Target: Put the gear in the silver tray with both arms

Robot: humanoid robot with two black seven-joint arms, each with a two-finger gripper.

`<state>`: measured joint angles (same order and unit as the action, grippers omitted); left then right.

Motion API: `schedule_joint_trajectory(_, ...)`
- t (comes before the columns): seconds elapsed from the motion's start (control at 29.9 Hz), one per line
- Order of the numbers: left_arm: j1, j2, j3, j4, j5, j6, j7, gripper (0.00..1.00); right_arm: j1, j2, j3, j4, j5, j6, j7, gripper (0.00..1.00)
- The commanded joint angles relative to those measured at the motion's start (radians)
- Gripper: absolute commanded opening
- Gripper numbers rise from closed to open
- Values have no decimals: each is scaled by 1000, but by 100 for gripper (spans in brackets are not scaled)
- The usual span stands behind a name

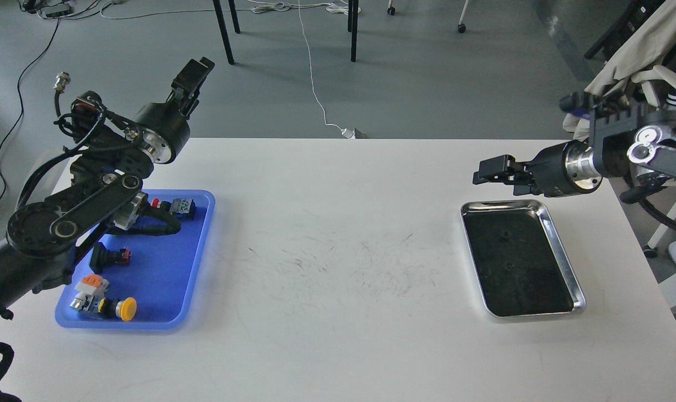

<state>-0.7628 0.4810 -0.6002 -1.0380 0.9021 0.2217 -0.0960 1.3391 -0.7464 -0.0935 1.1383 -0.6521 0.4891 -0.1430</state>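
The silver tray (561,262) lies on the right side of the white table, and its dark bottom shows only small specks. My right gripper (484,169) hovers just beyond the tray's far rim, pointing left. Its dark fingers are open, with nothing seen between them. My left gripper (195,70) is raised beyond the table's far left edge and points up and away. It is too dark to tell its fingers apart. Small gear parts lie in a blue tray (195,268): a yellow push button (126,307), a black switch (108,258) and an orange-and-white block (92,283).
My left arm's links (70,215) hang over the blue tray's far left corner, beside a black cable (159,228) and a small red-and-grey module (182,206). A chair with a beige cloth (639,53) stands at the far right. Chair legs and cables are on the floor behind the table.
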Motion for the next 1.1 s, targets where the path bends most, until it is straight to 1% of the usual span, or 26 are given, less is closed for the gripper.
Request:
schedule_joint_trajectory(0.0, -3, -1, -15, 13, -14, -1, 1, 98, -53, 5, 278, -170, 246, 0, 2, 99)
schedule_joint_trajectory(0.07, -4, -7, -24, 13, -72, -4, 8, 98, -98, 38, 407, -285, 429, 0, 2, 99)
schedule_joint_trajectory(0.17, -1, -4, -32, 13, -193, -7, 12, 98, -170, 91, 535, -385, 682, 0, 5, 99)
schedule_joint_trajectory(0.23, 2, 4, -29, 15, -268, -8, 12, 98, -262, 96, 609, -390, 854, 0, 26, 99)
schedule_joint_trajectory(0.33, 19, 5, -30, 29, -354, -24, 4, 98, -444, 113, 701, -336, 992, 0, 72, 99)
schedule_joint_trajectory(0.4, 19, -1, -36, 87, -422, -60, -1, 98, -590, 159, 785, -269, 1006, 0, 88, 99)
schedule_joint_trajectory(0.47, 19, -10, -64, 169, -507, -103, -2, 98, -733, 232, 886, -261, 1005, 0, 86, 99)
schedule_joint_trajectory(0.57, 22, -16, -85, 205, -589, -174, -2, 98, -820, 280, 1001, -261, 1005, 0, 83, 99)
schedule_joint_trajectory(0.64, 28, -21, -89, 208, -604, -193, -17, 98, -830, 285, 1023, -264, 1003, 0, 83, 99)
schedule_joint_trajectory(0.7, 39, -47, -89, 207, -606, -193, -51, 98, -830, 286, 1020, -268, 1003, 0, 83, 99)
schedule_joint_trajectory(0.77, 39, -73, -101, 207, -606, -191, -74, 98, -828, 289, 1020, -270, 1003, 0, 85, 99)
schedule_joint_trajectory(0.94, 39, -119, -170, 208, -605, -185, -77, 98, -807, 305, 1020, -295, 1003, 0, 88, 99)
schedule_joint_trajectory(1.07, 37, -122, -210, 208, -605, -183, -79, 98, -784, 318, 1018, -301, 1003, 0, 88, 99)
